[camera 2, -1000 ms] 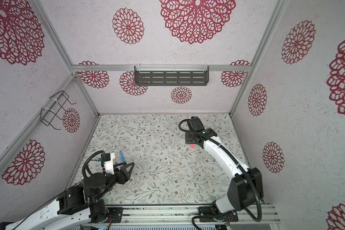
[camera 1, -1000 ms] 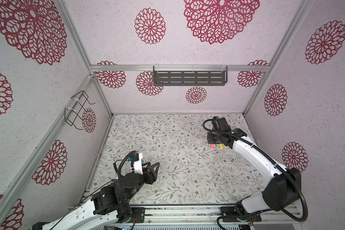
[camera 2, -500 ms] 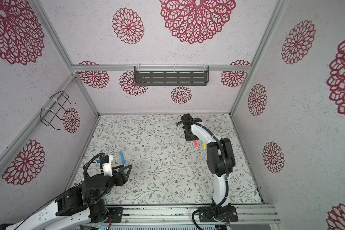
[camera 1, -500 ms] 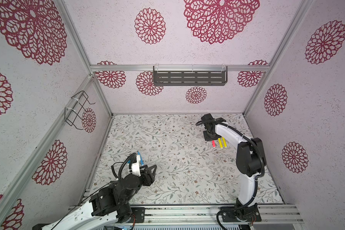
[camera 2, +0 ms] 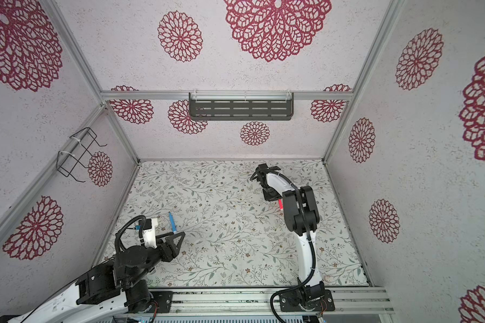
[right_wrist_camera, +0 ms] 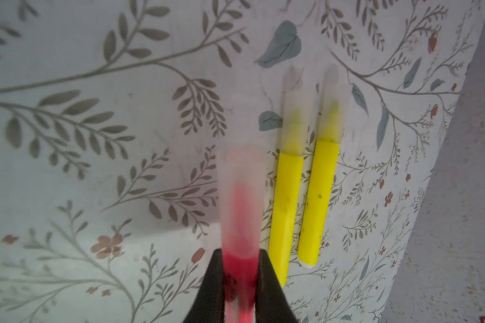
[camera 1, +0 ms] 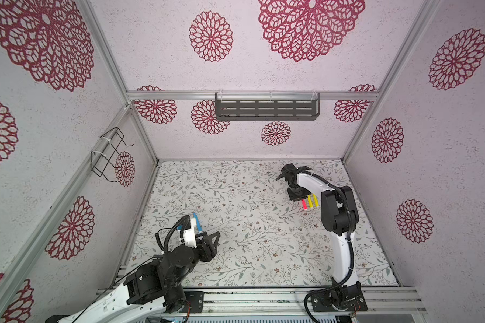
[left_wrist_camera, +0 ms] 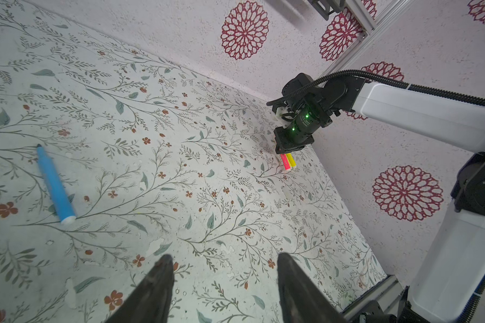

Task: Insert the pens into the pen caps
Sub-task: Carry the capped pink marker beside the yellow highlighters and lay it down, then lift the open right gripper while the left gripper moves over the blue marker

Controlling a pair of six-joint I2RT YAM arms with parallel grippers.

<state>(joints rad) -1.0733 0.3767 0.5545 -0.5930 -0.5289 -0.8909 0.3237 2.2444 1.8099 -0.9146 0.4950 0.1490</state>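
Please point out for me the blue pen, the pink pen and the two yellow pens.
blue pen (left_wrist_camera: 53, 183), left wrist view, middle of its barrel.
pink pen (right_wrist_camera: 240, 261), right wrist view, its bare pink barrel.
yellow pens (right_wrist_camera: 287, 201), right wrist view, barrel of the one nearer the pink pen.

Lighting bright, even and diffuse, shadows faint; both top views sharp with wide-angle bending towards the edges; right wrist view soft, the pink-red pen (right_wrist_camera: 240, 265) and its clear cap (right_wrist_camera: 242, 173) blurred close-up

Pink-red pen (right_wrist_camera: 240, 264) wears a clear cap (right_wrist_camera: 242, 179); two capped yellow pens (right_wrist_camera: 287, 201) (right_wrist_camera: 318, 195) lie parallel just beside it; uncapped blue pen (left_wrist_camera: 55, 184) lies well apart.
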